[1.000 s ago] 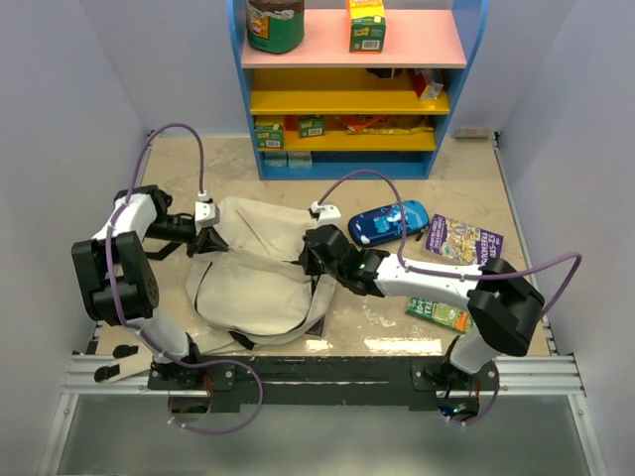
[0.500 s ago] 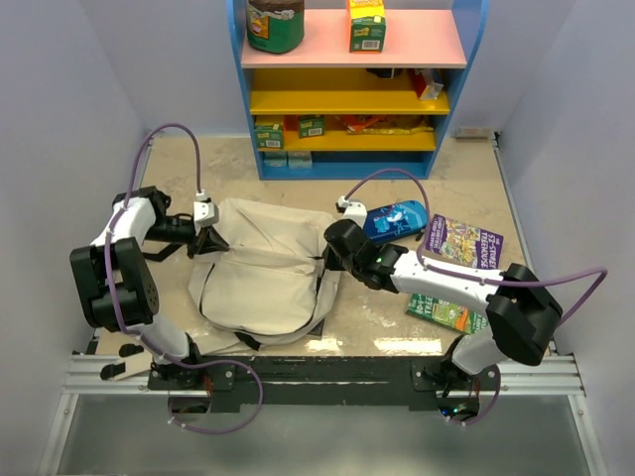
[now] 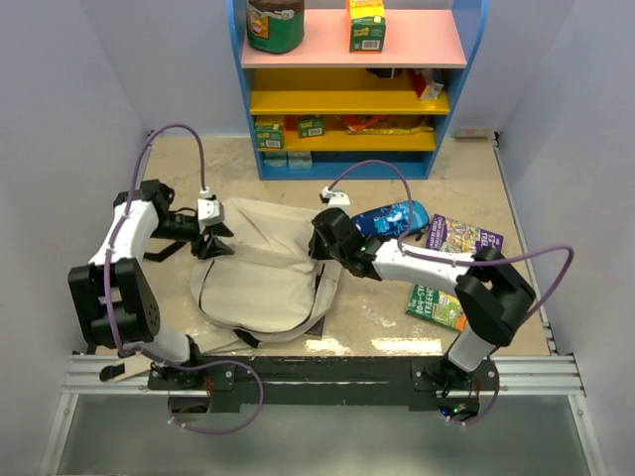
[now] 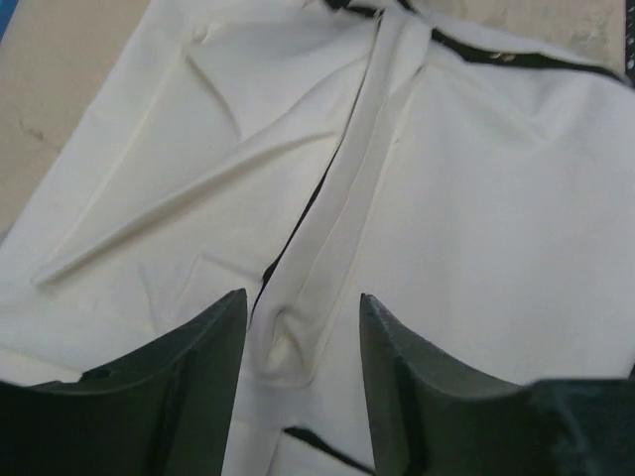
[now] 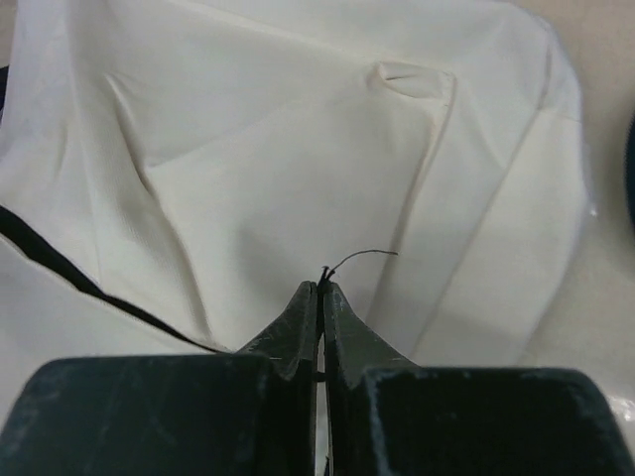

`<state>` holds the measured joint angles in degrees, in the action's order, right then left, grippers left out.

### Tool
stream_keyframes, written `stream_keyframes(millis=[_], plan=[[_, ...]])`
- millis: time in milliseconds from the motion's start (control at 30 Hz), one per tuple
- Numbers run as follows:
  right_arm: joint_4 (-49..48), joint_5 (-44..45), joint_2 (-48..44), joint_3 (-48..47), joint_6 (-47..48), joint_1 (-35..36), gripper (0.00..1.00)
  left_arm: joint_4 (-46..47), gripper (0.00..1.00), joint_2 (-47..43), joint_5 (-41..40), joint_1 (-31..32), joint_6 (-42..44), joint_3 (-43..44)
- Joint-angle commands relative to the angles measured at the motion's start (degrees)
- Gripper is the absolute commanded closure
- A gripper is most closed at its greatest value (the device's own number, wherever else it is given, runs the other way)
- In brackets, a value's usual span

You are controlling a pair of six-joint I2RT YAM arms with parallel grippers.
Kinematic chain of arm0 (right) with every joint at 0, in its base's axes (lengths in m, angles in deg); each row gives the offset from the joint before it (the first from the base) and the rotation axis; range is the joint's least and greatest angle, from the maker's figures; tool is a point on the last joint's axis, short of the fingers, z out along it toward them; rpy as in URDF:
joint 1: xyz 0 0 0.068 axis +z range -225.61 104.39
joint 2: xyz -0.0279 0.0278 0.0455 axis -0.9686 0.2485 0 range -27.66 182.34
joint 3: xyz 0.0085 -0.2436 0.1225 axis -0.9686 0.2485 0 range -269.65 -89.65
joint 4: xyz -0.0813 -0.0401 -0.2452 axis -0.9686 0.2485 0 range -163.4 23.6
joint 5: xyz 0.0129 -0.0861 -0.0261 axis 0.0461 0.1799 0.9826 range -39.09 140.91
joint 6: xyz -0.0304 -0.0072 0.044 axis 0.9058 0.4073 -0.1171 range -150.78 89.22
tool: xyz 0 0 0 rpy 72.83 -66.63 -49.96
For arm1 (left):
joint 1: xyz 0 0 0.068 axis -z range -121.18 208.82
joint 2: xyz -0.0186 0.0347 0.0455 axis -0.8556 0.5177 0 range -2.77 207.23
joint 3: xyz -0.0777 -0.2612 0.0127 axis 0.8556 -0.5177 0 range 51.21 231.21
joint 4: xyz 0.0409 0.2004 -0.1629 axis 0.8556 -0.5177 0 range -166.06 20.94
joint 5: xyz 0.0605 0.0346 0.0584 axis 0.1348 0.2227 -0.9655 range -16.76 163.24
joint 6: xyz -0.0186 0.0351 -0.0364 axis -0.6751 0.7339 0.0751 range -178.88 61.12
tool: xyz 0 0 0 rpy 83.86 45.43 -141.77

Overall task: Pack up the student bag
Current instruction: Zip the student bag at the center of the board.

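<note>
The student bag (image 3: 260, 273), cream canvas with black trim, lies flat on the table between my two arms. My left gripper (image 3: 212, 244) is at the bag's upper left edge. In the left wrist view it (image 4: 302, 305) stands open, with a raised fold of the bag's fabric (image 4: 476, 198) lying loose between the jaws. At the bag's upper right edge is my right gripper (image 3: 319, 244). The right wrist view has it (image 5: 320, 285) shut just above the cream fabric (image 5: 298, 149). A thin black thread pokes out from its tips, and no cloth is between them.
A blue pencil case (image 3: 390, 219) lies right behind the right arm. A purple book (image 3: 463, 238) and a green book (image 3: 437, 305) lie further right. A blue shelf unit (image 3: 347, 149) with groceries stands at the back. Walls close in both sides.
My left gripper has opened and let go of the bag's fabric. The right gripper swung along the bag's right edge, first toward the pencil case, then back left.
</note>
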<state>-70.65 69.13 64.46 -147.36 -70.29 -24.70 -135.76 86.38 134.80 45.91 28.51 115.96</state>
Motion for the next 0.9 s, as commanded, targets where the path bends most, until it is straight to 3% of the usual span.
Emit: stream_keyframes(millis=[0,67,200,300,467,567,700,733,800,867], plan=[[-5.5,-3.5,3.9,-5.4,2.7,-0.4,1.0,1.6,0.41,-6.7,6.5,8.2,-4.5,-1.2],[-5.8,-4.1,5.0,-5.8,2.6,-0.4,1.0,5.1,0.35,-7.8,7.3,11.4,-10.1,-3.0],[-6.3,-4.0,4.5,-5.0,1.9,-0.4,1.0,21.5,0.35,-7.7,3.5,20.7,-20.8,-6.8],[-6.4,-3.9,3.6,-3.9,1.5,-0.5,1.0,27.8,0.36,-4.5,1.6,23.3,-25.6,-7.1],[-6.4,-3.9,2.4,-2.9,1.4,-0.4,1.0,27.8,0.4,1.4,-0.2,25.1,-25.9,-3.5],[-6.3,-4.0,2.3,-2.8,1.3,-0.4,1.0,29.1,0.48,3.2,-2.2,26.0,-26.1,-3.8],[-6.9,-2.1,0.1,-1.2,2.0,-0.4,0.96,33.1,1.0,4.5,-5.7,26.4,-29.7,-4.1],[-7.0,-1.8,-0.7,-0.7,2.0,-0.4,0.83,33.6,1.0,4.5,-7.0,26.5,-30.9,-3.9],[-7.4,-1.0,-1.8,0.6,2.0,-0.4,0.76,34.8,1.0,3.6,-7.9,26.4,-31.9,-3.8],[-7.2,0.7,-3.6,1.4,1.7,-0.4,0.59,35.0,1.0,1.9,-8.1,26.4,-33.0,-3.4]])
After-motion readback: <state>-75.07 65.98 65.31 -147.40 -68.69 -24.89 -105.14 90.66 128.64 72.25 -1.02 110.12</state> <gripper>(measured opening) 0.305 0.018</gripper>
